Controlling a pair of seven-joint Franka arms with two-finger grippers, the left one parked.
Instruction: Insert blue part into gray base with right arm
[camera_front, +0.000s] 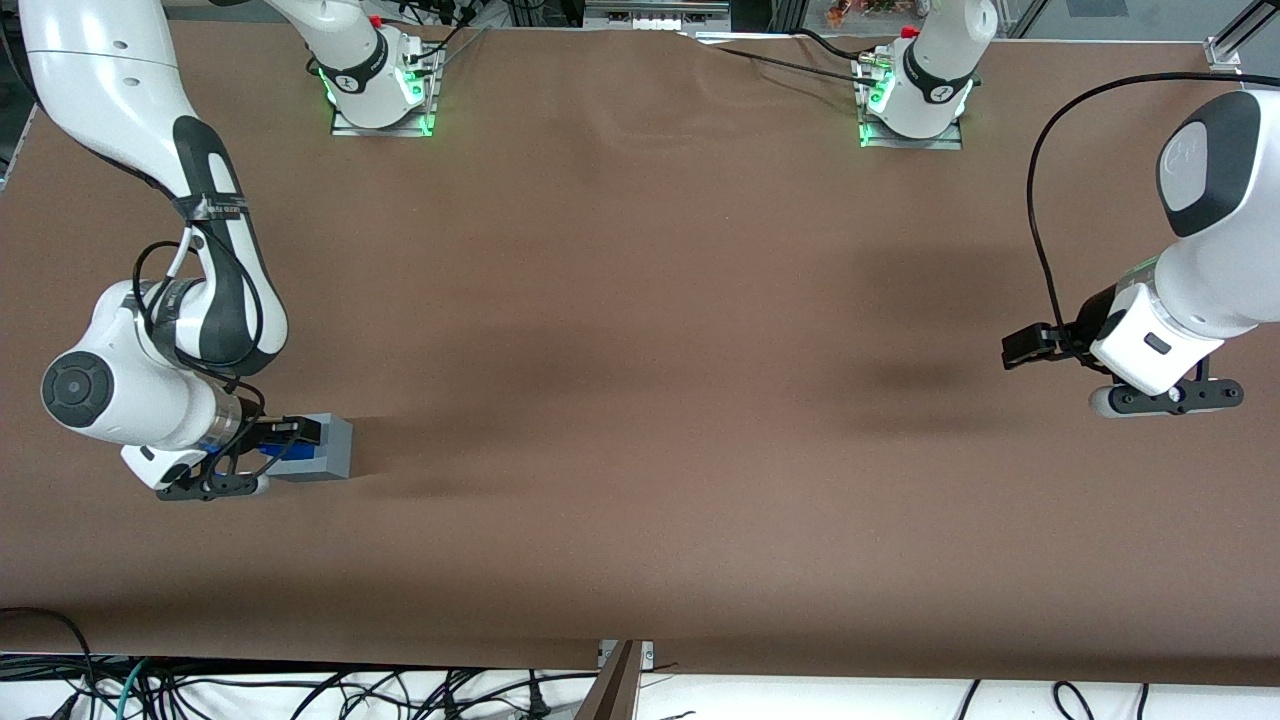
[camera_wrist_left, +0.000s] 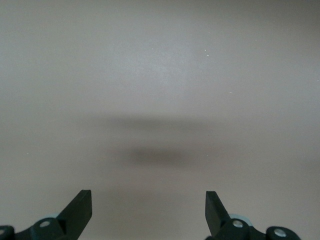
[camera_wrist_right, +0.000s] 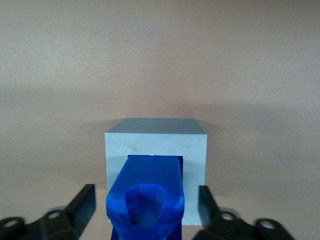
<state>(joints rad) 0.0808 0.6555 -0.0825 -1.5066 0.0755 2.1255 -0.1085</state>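
Observation:
The gray base (camera_wrist_right: 156, 145) rests on the brown table, its socket face turned toward my right gripper (camera_wrist_right: 145, 192). The blue part (camera_wrist_right: 147, 187) sits with one end in that socket and its other end sticking out between my fingers. Both black fingers (camera_wrist_right: 84, 200) stand off the part, with a gap on each side, so the gripper is open. In the front view the gray base (camera_front: 328, 445) is at the working arm's end of the table. There the right gripper (camera_front: 268, 442) is close against it, and a bit of the blue part (camera_front: 272, 455) shows under the fingers.
The brown table cover (camera_front: 640, 400) stretches toward the parked arm's end. The two arm bases (camera_front: 380, 80) are mounted farther from the front camera. Cables (camera_front: 300, 690) lie below the table's near edge.

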